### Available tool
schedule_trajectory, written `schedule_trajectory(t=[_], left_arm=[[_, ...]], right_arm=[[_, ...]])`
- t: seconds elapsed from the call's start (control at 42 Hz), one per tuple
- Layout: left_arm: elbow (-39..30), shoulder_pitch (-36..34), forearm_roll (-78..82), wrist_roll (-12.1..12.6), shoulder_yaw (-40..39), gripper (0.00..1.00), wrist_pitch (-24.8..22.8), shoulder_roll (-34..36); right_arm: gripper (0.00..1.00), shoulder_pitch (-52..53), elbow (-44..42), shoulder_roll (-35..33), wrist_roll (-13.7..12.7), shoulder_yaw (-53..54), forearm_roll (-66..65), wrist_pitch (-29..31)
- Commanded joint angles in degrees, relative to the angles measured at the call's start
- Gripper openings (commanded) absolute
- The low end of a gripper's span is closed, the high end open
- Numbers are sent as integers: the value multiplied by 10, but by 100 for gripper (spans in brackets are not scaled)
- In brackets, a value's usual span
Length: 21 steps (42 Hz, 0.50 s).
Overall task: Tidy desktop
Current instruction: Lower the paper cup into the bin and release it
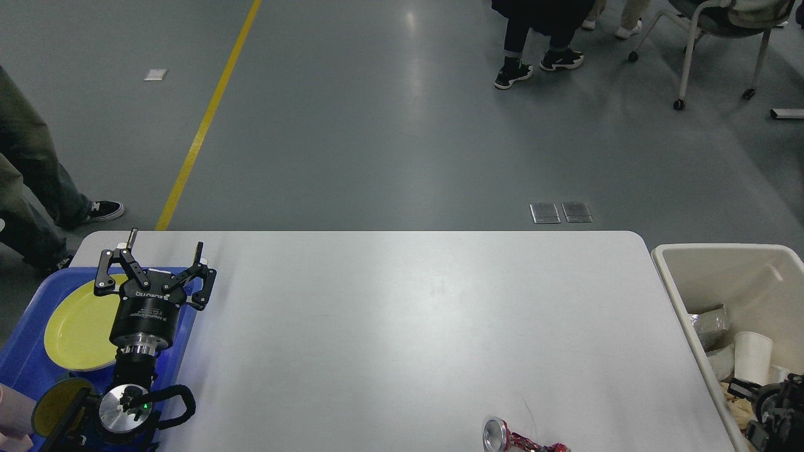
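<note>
The desktop [408, 326] is a large white tabletop with rounded corners. A crushed red can [524, 441] lies on it at the front edge, right of the middle. My left gripper [166, 243] is open and empty, over the far left of the desktop at the blue tray's far right corner. My right gripper [771, 408] shows only as a dark part at the lower right corner, low over the beige bin [716, 260]. Its fingers cannot be told apart.
A blue tray [25, 370] at the left holds a yellow plate [75, 326] and a yellow round dish [53, 405]. The bin holds a white paper cup [752, 356], crumpled foil [708, 326] and paper. People stand on the floor beyond the table.
</note>
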Motion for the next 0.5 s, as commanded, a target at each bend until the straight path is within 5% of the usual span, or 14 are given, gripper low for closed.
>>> schedule_trajectory(t=[0.0,0.071,0.095,0.476], left_arm=[[0,0,0,0,0,96,0,1],[0,0,0,0,-1,96,-1,0],[0,0,0,0,0,96,0,1],[0,0,0,0,0,96,0,0]], right_arm=[[23,0,0,1,-2,2,1,-28],[85,3,0,2,-2,3,2,-59],[95,4,0,3,-2,4,2,-69],[100,7,9,4,-2,5,2,-83]])
